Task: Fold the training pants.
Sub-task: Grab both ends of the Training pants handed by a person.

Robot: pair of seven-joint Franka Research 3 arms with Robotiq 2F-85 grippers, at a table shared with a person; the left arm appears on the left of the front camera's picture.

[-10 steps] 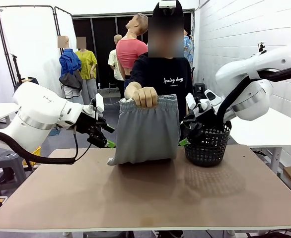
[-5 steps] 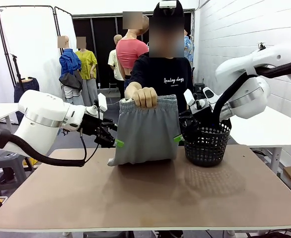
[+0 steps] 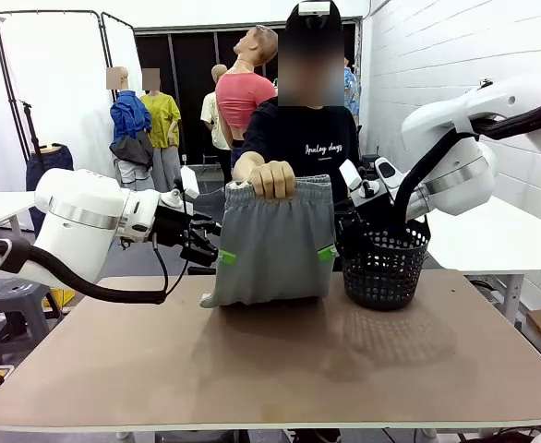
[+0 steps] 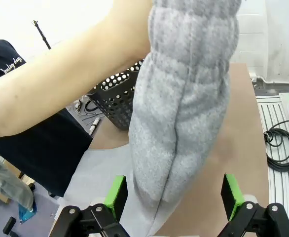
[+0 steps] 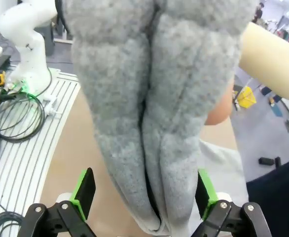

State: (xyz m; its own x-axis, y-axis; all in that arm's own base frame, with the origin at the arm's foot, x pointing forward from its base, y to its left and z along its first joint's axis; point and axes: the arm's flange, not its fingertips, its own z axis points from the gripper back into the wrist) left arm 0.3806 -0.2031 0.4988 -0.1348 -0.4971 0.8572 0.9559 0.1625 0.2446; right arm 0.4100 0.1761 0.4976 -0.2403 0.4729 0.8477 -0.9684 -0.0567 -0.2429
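Pants: light grey soft jersey training pants (image 3: 275,245) hang from the person's hand (image 3: 270,178), lower end on the brown table (image 3: 252,369).
Left gripper (image 4: 174,195): fully open astride one side edge, holding nothing.
Right gripper (image 5: 144,192): likewise, opposite edge.
Risk: if you close shallow, one layer may slip free.

1. A white painted brick wall (image 3: 418,65) runs along the right side.
2. A white folding screen (image 3: 54,92) stands at far left, beside a black backdrop (image 3: 183,83).
3. A brown tabletop (image 3: 270,360) spans the foreground.
4. A white side table (image 3: 501,245) stands at right, and a grey stool (image 3: 3,297) at left.
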